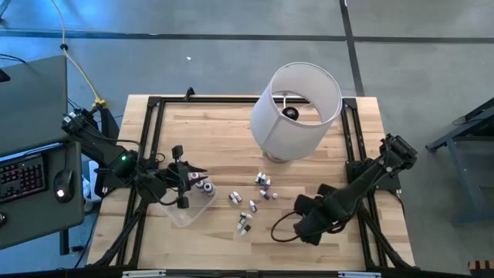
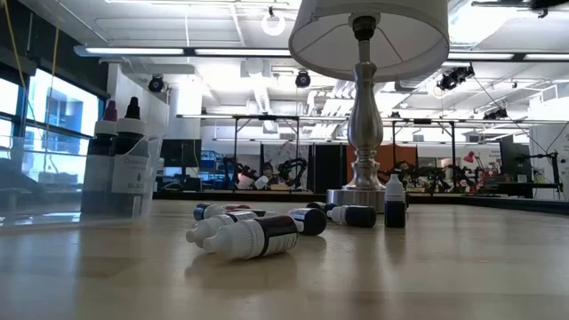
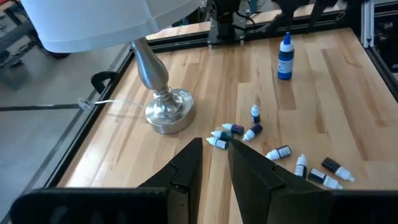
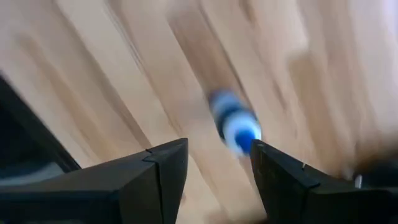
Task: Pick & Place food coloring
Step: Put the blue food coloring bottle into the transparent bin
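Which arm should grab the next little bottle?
Probably right. The right gripper is open with a blue-capped bottle just ahead between its fingers. The left gripper is by the tub, away from the loose bottles.

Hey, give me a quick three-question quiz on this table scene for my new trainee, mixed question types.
1. True or false: the lamp stands upright.
2. The clear tub sits nearest to: A the left hand, B the lamp, C the right hand.
3. Fill in: in the low view, the two food coloring bottles in the tub stand ____.
Key: 1 true; 2 A; 3 upright.
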### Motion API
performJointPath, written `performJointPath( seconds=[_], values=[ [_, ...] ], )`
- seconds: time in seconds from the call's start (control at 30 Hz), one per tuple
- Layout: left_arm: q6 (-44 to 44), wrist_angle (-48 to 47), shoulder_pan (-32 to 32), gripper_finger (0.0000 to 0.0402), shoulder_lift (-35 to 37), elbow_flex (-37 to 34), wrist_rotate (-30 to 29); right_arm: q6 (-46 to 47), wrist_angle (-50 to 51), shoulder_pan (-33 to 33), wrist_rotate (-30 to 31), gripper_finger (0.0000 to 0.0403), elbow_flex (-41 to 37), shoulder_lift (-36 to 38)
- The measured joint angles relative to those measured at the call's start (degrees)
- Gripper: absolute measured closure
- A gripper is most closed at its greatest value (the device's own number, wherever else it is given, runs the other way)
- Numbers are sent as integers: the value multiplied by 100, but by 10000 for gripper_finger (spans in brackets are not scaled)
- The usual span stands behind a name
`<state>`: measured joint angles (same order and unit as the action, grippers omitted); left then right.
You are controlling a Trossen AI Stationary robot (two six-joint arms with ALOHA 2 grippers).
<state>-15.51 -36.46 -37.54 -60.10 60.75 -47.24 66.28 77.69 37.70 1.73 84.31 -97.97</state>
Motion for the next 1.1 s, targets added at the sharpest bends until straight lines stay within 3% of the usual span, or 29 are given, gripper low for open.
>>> performJointPath(
  seconds=[0.17, 0.6, 0.8, 1.1],
  values=[
    [0, 1, 0, 325, 0, 0, 0, 210, 102, -78, -374, 236, -503, 40],
    [0, -6, 2, 325, 2, 0, -3, 186, -253, -362, -448, 236, -520, 23],
    [-255, -5, 2, 325, 2, 0, 84, -454, -1152, -306, 65, 236, -555, 24],
    [-1387, -1, 2, 325, -240, 0, 1306, -1919, -2511, -10, 462, 236, -556, -33]
  ],
)
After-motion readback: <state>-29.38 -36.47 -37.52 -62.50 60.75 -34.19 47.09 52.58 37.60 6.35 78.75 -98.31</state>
